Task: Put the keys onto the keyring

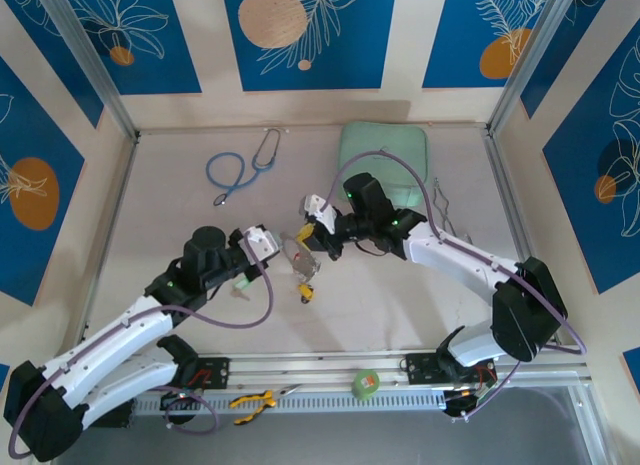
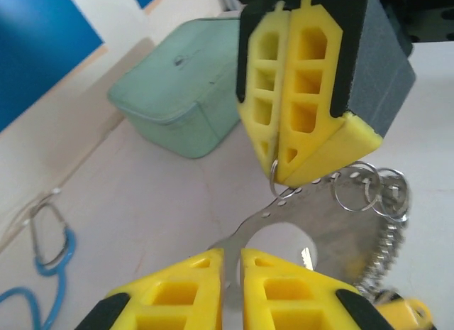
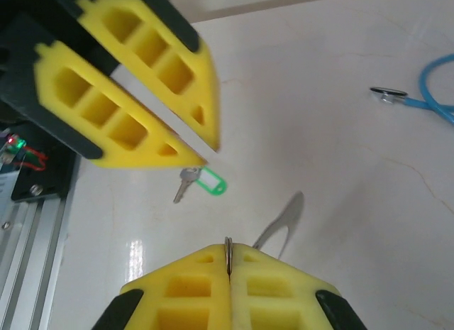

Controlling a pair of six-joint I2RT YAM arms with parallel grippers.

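Left end effector (image 2: 232,260) slightly open and empty, right end effector (image 3: 228,255) tight on the keyring (image 2: 333,231).

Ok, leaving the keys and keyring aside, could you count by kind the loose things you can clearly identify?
Stethoscope: 1
Green pouch: 1
Green tape roll: 1
Yellow-handled tool: 1
Total: 4
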